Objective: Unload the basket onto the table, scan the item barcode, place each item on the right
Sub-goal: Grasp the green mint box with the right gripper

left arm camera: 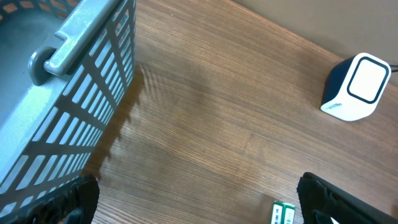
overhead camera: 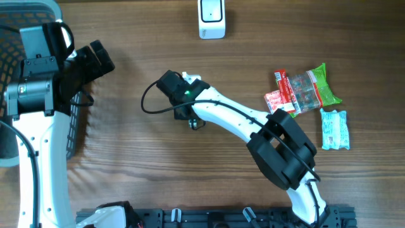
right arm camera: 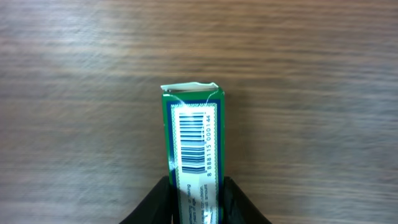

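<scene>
While the right claw point(right arm camera: 198, 200) pinches the green packet point(right arm camera: 194, 102) near the middle of the desk point(overhead camera: 126, 158), barcode point(right arm camera: 191, 142) showing, it has not yet gone to the white scanner point(overhead camera: 212, 19) at the far edge, and the left claw point(left arm camera: 199, 208) hangs wide open by the basket point(left arm camera: 74, 93).

Table point(overhead camera: 158, 177) is matt grained wood; basket point(left arm camera: 81, 38), smooth grey plastic; scanner point(left arm camera: 356, 87), glossy white plastic; box point(right arm camera: 194, 143), printed card.

Bright, even light falling across brown wood-grain tabletop point(overhead camera: 158, 183). Grey slatted plastic basket point(left arm camera: 78, 36) throwing soft striped shadow onto wood beside it. Right wrist view: wood grain smearing into streaky blur; slim green barcoded box point(right arm camera: 194, 143) showing sharp.
</scene>
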Motion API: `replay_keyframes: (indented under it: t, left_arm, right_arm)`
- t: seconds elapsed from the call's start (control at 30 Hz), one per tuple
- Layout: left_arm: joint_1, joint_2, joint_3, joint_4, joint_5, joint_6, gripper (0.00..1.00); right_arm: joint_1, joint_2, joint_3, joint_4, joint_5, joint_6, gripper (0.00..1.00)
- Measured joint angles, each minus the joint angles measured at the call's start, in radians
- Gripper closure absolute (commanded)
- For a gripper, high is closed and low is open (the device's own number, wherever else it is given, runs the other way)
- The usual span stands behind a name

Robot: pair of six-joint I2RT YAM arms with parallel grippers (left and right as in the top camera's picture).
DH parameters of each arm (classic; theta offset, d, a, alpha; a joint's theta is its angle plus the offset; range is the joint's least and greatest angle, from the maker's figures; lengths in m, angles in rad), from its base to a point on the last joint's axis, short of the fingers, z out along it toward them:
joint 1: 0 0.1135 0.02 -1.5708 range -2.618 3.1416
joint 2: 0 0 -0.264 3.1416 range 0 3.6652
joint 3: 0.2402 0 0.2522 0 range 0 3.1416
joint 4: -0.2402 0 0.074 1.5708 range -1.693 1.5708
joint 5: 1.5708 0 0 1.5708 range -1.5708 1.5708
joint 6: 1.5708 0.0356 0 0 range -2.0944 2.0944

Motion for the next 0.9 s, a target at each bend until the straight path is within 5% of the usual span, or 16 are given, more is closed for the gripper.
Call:
replay_keyframes:
  t: [0.4, 0.9]
  left_arm:
    - [0.0, 0.0, 0.0, 0.0, 0.0, 0.0, 0.0]
    - [0.0, 0.0, 0.0, 0.0, 0.0, 0.0, 0.0]
  right_arm:
    - [-0.202, 0.0, 0.0, -0.053, -0.015, -0.12, 0.81]
    - [-0.23, -0.002, 0.0, -0.076, -0.051, -0.248, 0.65]
